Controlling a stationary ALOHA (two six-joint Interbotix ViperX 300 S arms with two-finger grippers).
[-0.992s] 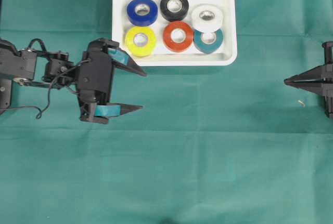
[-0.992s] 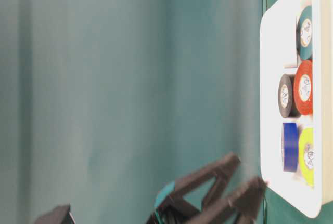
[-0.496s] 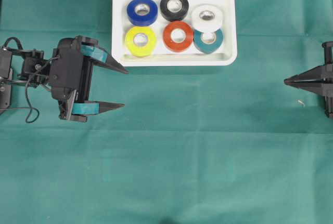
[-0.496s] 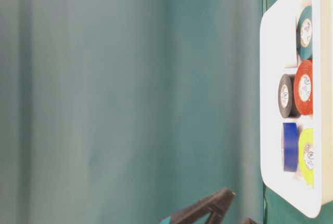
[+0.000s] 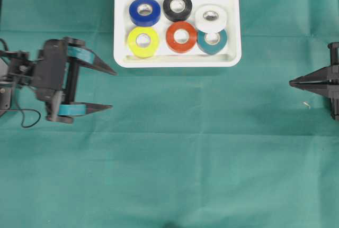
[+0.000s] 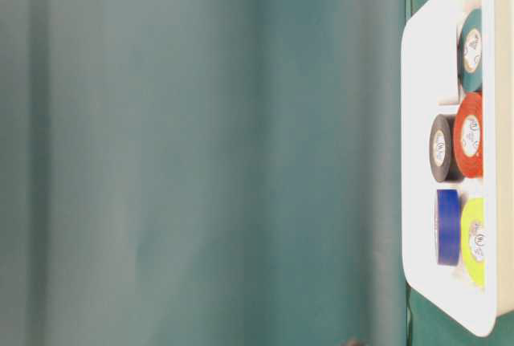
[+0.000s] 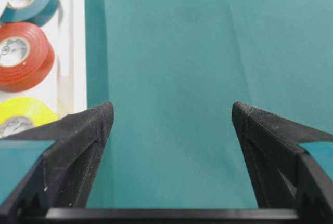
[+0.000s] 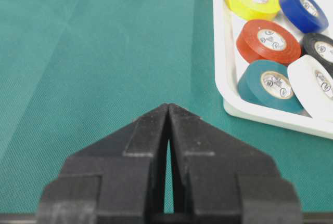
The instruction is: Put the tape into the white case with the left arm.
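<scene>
Nearest, at the left edge of the overhead view: left gripper [image 5: 108,89], jaws wide apart, nothing between them, just bare green cloth [image 5: 175,159] over the desk. Moving away to the left, short of the case, near its front left corner.

Over on the right edge: right gripper [image 5: 291,83], jaws pressed together, empty, well away from everything.

Further back: white case [image 5: 233,21], with all the tape already sitting inside. Counted: six rolls, one of each colour. Front row: yellow [image 5: 143,41], red [image 5: 181,36], teal [image 5: 212,40]. Back row: blue [image 5: 144,11], black [image 5: 177,6], white [image 5: 211,17]. None loose on the cloth, so job looks done or close to it.

Handling-wise, probably light, stiff little pucks with a cardboard core. Smooth vinyl sides, likely a bit slippery, not fragile at all. Best bet for a grab: pinch across the outer rim from above, or one finger down the centre hole and one outside. Lying flat, so no rolling away. Packed close together though, white leaning on teal, so little room to slip a finger between neighbours.
</scene>
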